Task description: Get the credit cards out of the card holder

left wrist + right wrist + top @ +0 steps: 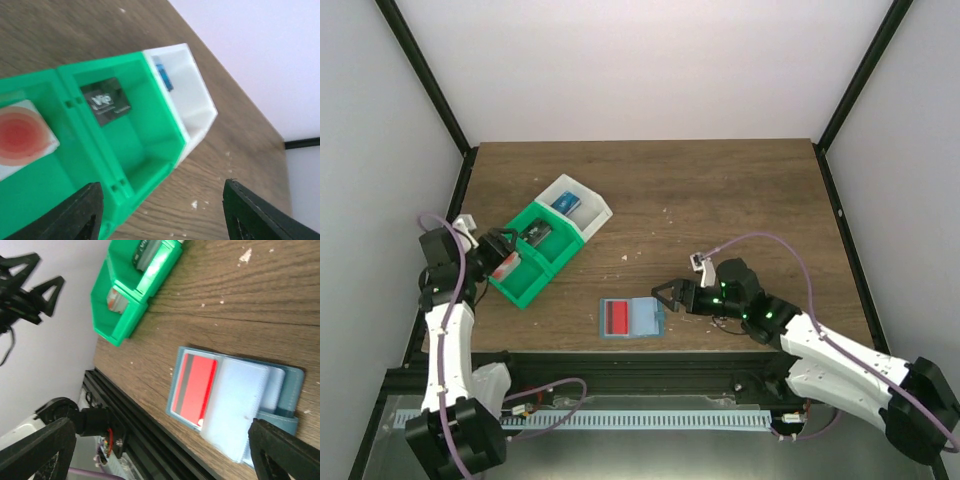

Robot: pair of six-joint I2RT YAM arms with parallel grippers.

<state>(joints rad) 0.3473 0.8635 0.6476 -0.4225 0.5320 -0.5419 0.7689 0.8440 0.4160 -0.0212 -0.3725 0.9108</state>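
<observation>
An open blue-teal bifold card holder (235, 405) lies flat near the front edge of the brown wooden table (740, 200), with a thin red credit card (194, 387) in one pocket. We judge the card light, stiff and slippery, best pinched by its exposed edge. Our left gripper (161, 192) and right gripper (665, 297) both stand apart, empty.

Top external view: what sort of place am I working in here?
Probably an enclosed robot test cell, not a home or shop: white panel walls on black frame posts box in a wooden table, and an open card holder and a compartment tray lie on it.
</observation>
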